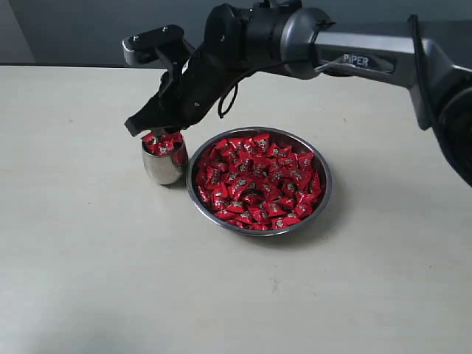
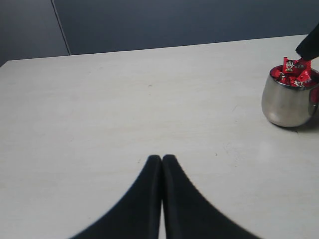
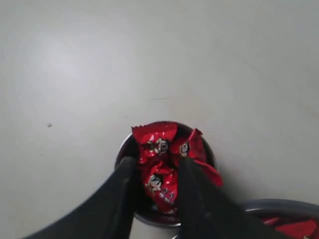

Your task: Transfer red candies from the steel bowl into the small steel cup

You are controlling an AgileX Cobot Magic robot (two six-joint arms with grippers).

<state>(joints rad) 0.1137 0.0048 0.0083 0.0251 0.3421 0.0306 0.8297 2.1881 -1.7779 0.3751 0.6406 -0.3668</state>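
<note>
The steel bowl [image 1: 325, 193] holds a heap of red candies [image 1: 258, 177]. Just left of it stands the small steel cup [image 1: 164, 168], with red candies [image 1: 164, 143] piled above its rim. My right gripper [image 1: 151, 131] reaches across and hangs directly over the cup. In the right wrist view its fingers [image 3: 157, 164] straddle red candies [image 3: 162, 185] at the cup's mouth [image 3: 121, 149] and are closing from both sides. My left gripper [image 2: 162, 158] is shut and empty, well above bare table, with the cup [image 2: 286, 102] off to one side.
The pale tabletop [image 1: 88, 258] spreads around the bowl and cup. The right arm's dark body [image 1: 295, 37] spans the space above the bowl's far side. A dark wall [image 1: 74, 29] runs behind the table's back edge. The bowl's rim [image 3: 279, 205] shows beside the cup.
</note>
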